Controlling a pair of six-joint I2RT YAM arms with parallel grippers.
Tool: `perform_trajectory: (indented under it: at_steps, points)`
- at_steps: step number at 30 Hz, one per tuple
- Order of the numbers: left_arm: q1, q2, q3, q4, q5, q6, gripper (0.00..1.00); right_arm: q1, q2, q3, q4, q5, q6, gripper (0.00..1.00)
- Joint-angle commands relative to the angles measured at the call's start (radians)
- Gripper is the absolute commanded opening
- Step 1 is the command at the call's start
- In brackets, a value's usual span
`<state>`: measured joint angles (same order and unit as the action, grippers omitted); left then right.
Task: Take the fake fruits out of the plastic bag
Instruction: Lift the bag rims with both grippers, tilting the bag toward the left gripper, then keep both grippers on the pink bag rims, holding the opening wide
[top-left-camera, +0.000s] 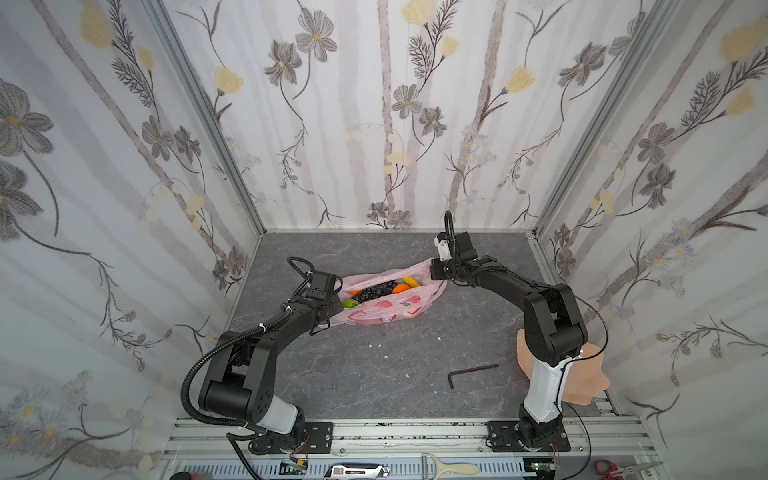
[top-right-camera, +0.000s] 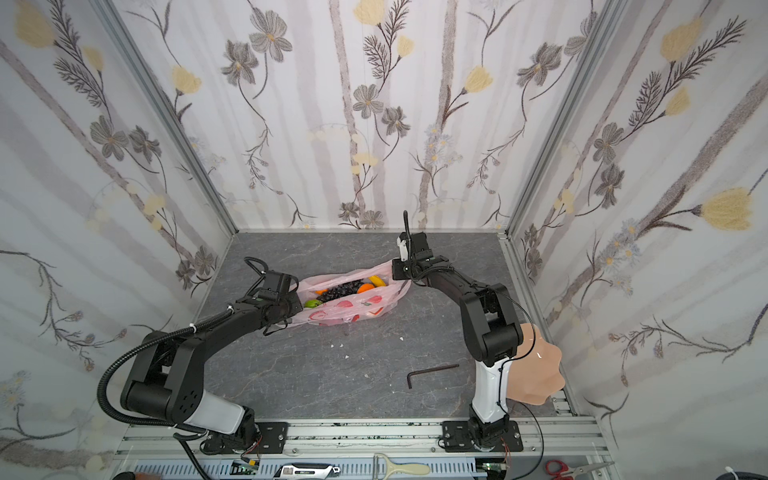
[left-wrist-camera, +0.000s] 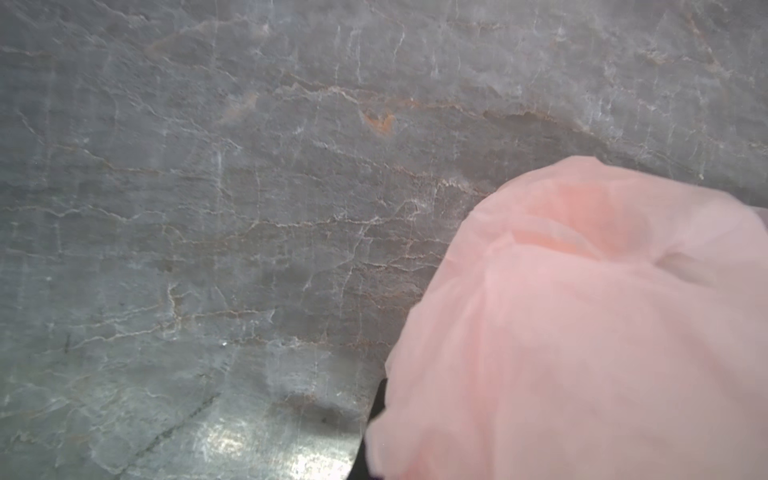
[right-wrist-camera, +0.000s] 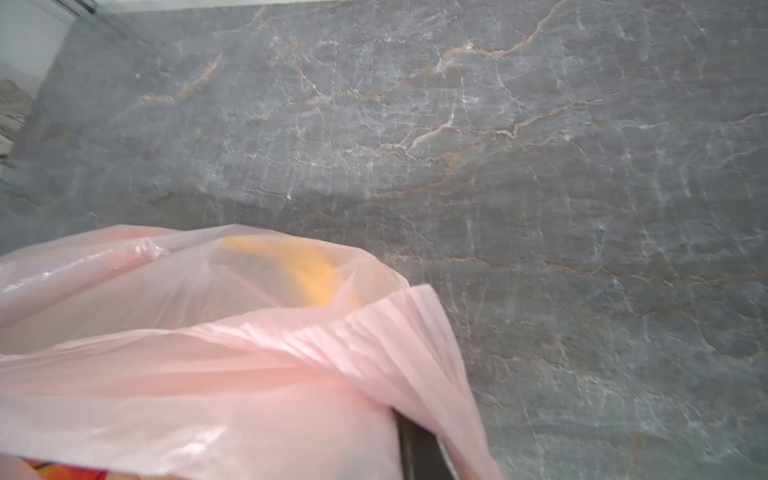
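Pink plastic bag (top-left-camera: 386, 308) lies on the grey table (top-left-camera: 374, 374), its long axis slanting from near left to far right, mouth facing up, fruits (top-left-camera: 374, 291) showing inside. The left gripper (top-left-camera: 336, 300) and right gripper (top-left-camera: 435, 275) each hold one end, fingers pressed together on the film.

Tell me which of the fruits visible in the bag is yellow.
The banana, at the plastic bag's right end; beside it lie an orange, dark grapes and a green fruit.
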<state>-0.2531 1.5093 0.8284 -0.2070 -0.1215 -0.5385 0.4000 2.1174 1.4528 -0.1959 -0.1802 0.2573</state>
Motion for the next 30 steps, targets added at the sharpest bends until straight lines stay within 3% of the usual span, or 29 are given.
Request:
perform_trajectory:
  at_steps: [1,4,6,7,9,12,14,17,20,22,30]
  points:
    - [-0.010,0.003,0.031,0.032,0.024,-0.002,0.00,0.022,0.040,0.089,0.040,-0.062,0.035,0.07]
    - [-0.062,0.011,0.051,0.032,0.035,0.010,0.00,0.046,0.067,0.156,-0.004,-0.054,0.042,0.08]
    - [-0.102,0.010,0.048,0.031,0.030,0.012,0.00,0.064,0.055,0.165,-0.048,-0.044,0.028,0.15]
    - [-0.116,0.009,0.042,0.032,0.028,0.010,0.00,0.072,0.042,0.154,-0.060,-0.027,0.022,0.20]
    - [-0.144,0.006,0.027,0.032,0.023,0.008,0.00,0.081,0.006,0.118,-0.082,0.022,0.022,0.47]
    - [-0.173,-0.003,-0.003,0.034,0.003,-0.001,0.01,0.090,-0.063,0.050,-0.105,0.107,0.023,0.72]
    - [-0.186,-0.012,-0.025,0.039,-0.006,-0.010,0.01,0.105,-0.108,0.004,-0.122,0.172,0.025,0.82]
    - [-0.198,-0.033,-0.049,0.052,-0.008,-0.018,0.01,0.132,-0.158,-0.072,-0.133,0.231,0.042,0.89]
    - [-0.202,-0.045,-0.064,0.063,-0.007,-0.028,0.01,0.157,-0.166,-0.137,-0.129,0.244,0.064,0.89]
    - [-0.207,-0.045,-0.070,0.069,-0.010,-0.031,0.01,0.163,-0.164,-0.173,-0.105,0.236,0.072,0.84]
    - [-0.210,-0.036,-0.092,0.080,-0.012,-0.061,0.02,0.166,-0.254,-0.356,-0.020,0.231,0.071,0.45]
